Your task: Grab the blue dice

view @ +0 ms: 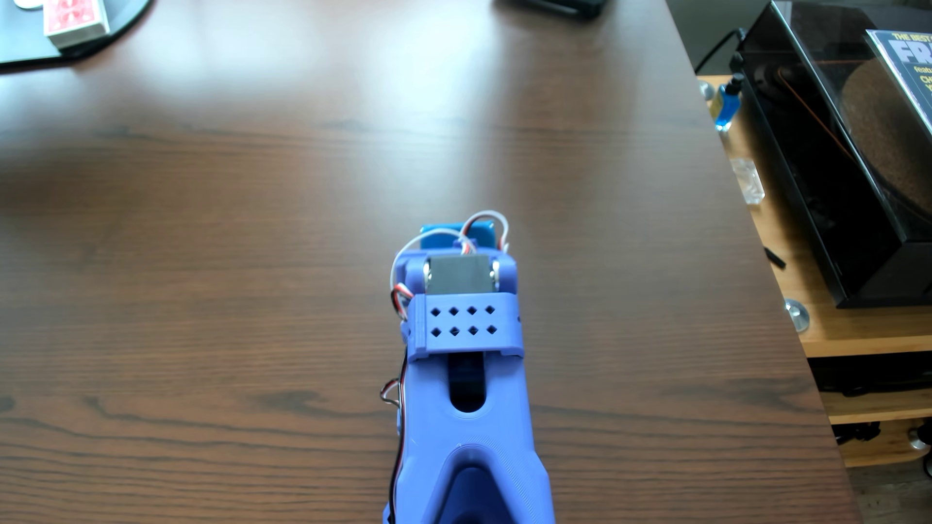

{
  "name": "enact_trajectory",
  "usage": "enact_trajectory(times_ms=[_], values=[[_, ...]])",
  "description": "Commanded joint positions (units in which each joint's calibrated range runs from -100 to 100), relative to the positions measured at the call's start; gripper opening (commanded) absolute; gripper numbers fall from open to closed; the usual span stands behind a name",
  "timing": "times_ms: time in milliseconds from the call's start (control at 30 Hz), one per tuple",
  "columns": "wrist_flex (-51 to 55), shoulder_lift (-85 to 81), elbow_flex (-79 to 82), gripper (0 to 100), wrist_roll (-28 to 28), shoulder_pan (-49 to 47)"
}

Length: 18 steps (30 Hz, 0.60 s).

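Observation:
The blue dice does not show anywhere in this view; it may lie under the arm. My periwinkle-blue arm (464, 383) reaches from the bottom edge up the middle of the dark wooden table (227, 252). Only a bright blue part of the gripper (456, 235) peeks out beyond the wrist servo. Its fingers are hidden behind the wrist, so I cannot see whether they are open or shut, or whether they hold anything.
A red card box (75, 20) sits at the far left corner on a dark mat. Past the table's right edge stands a lower wooden shelf with a black turntable (832, 176), a small bottle of blue liquid (726, 103) and a clear plastic piece (747, 180).

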Motion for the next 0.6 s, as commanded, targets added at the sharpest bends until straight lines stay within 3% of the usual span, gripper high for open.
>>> enact_trajectory(times_ms=[0, 567], values=[[-2.67, -0.88, 0.27, 2, -0.29, -1.68], [-2.93, -0.88, 0.36, 2, -0.34, -1.03]])
